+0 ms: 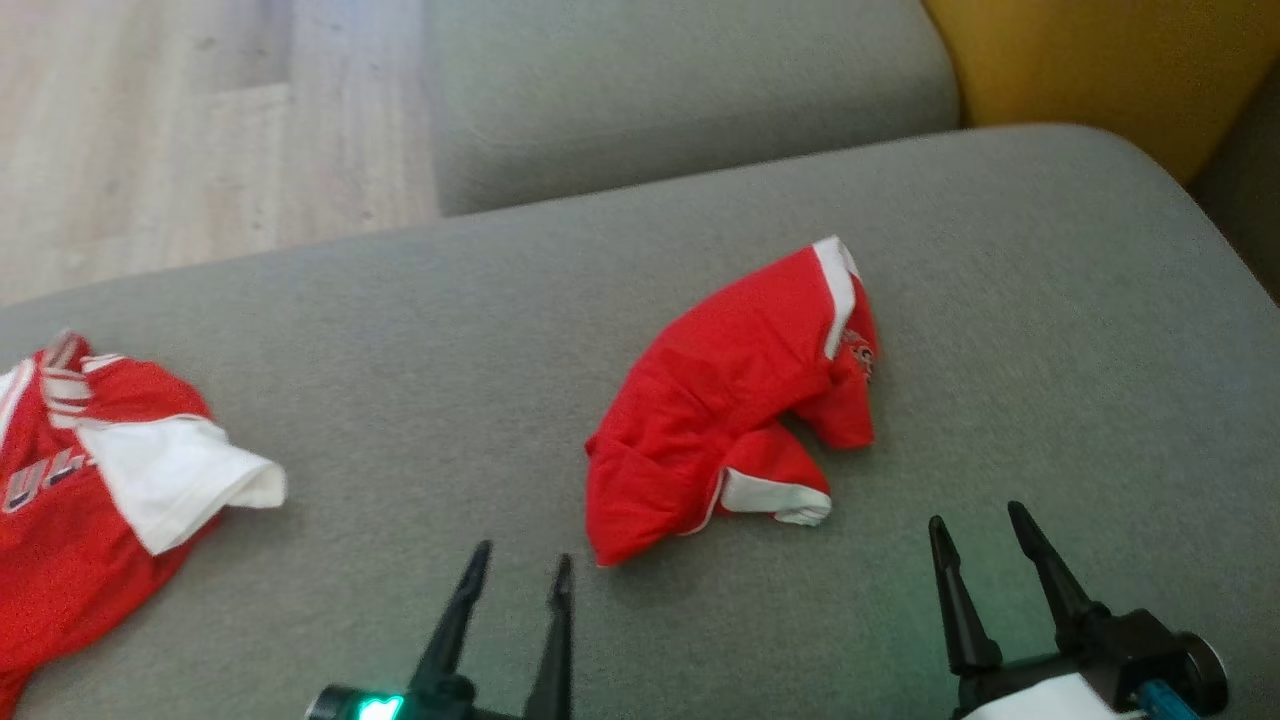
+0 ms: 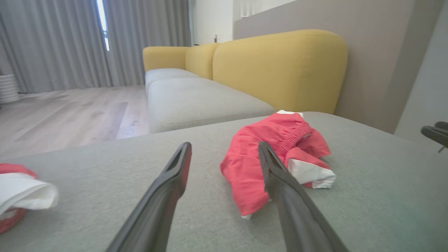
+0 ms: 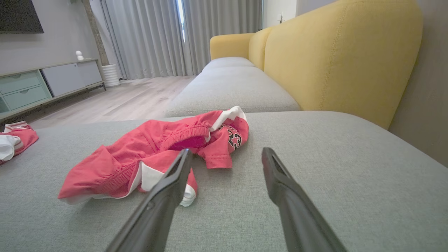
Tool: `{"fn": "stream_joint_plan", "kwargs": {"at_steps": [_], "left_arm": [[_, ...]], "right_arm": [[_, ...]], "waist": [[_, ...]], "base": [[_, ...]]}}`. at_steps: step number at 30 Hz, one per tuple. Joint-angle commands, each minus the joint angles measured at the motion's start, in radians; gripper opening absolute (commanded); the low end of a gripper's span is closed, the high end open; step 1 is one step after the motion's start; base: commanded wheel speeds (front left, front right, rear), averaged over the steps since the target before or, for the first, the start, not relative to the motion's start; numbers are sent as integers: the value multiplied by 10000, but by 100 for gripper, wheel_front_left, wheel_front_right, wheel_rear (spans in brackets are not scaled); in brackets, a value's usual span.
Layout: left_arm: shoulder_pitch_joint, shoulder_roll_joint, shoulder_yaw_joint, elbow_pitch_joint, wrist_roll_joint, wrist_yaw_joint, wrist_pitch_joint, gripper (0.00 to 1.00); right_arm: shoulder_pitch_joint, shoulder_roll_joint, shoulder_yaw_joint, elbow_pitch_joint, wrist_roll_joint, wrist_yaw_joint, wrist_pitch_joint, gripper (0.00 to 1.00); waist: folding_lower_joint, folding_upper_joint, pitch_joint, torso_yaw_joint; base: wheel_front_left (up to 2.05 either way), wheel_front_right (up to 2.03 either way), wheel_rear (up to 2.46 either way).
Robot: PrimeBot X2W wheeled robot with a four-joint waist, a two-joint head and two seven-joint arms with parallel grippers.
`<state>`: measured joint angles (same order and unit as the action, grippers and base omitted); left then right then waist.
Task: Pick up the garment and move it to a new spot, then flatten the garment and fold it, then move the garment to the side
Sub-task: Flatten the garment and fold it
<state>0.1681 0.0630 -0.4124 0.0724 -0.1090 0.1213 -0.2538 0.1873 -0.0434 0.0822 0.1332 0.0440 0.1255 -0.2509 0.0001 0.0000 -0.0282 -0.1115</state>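
Observation:
Crumpled red shorts with white trim (image 1: 730, 410) lie in a heap on the grey sofa cushion (image 1: 420, 330), near its middle. They show ahead and to the right in the left wrist view (image 2: 276, 154), and ahead to the left in the right wrist view (image 3: 157, 150). My left gripper (image 1: 520, 565) stands open just short of the heap's near-left corner, with nothing between its fingers. My right gripper (image 1: 980, 520) is open too, to the right of the heap and a little nearer, clear of the cloth.
A second red and white garment (image 1: 90, 470) lies at the cushion's left edge. Behind the cushion are another grey seat (image 1: 690, 90), a yellow backrest (image 1: 1100, 60) and wood floor (image 1: 200, 130). A cabinet (image 3: 42, 84) stands by the far wall.

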Motion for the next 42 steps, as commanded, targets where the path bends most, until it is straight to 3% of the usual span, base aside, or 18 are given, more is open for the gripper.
{"fn": "stream_joint_plan", "kwargs": {"at_steps": [1,15,22,25,34,42], "left_arm": [[-658,-127,41,-130,-7,-164,-80,100],[-2973,-128,-1893,1451,-161,-1614,-80,100],[-4384,-128,-3255,2779,-959,-2009,-80,100],[-4917,-128,-3604,3617,-1446,-1878,-80,100],[-6250,-128,-3615,5332,-2212,-902,-80,100],[-7026,-128,-3386,5619,-1978,-900,-80,100]], "right_arm": [[-528,-68,323,-360,29,52,-109,100],[-1197,-68,567,-341,103,52,-109,100],[-1432,-68,668,-308,65,52,-109,100],[-1462,-68,684,-297,43,52,-109,100],[-1514,-68,639,-380,1,52,-109,100],[-1669,-68,533,-429,-25,52,-109,100]], "waist": [[-1,0,485,-469],[-1,0,1708,-1391],[-1,0,1931,-1711],[-1,0,1990,-1790],[-1,0,2360,-1582],[-1,0,2683,-1133]], "base": [[0,0,0],[0,0,0],[0,0,0],[0,0,0],[0,0,0],[0,0,0]]}}
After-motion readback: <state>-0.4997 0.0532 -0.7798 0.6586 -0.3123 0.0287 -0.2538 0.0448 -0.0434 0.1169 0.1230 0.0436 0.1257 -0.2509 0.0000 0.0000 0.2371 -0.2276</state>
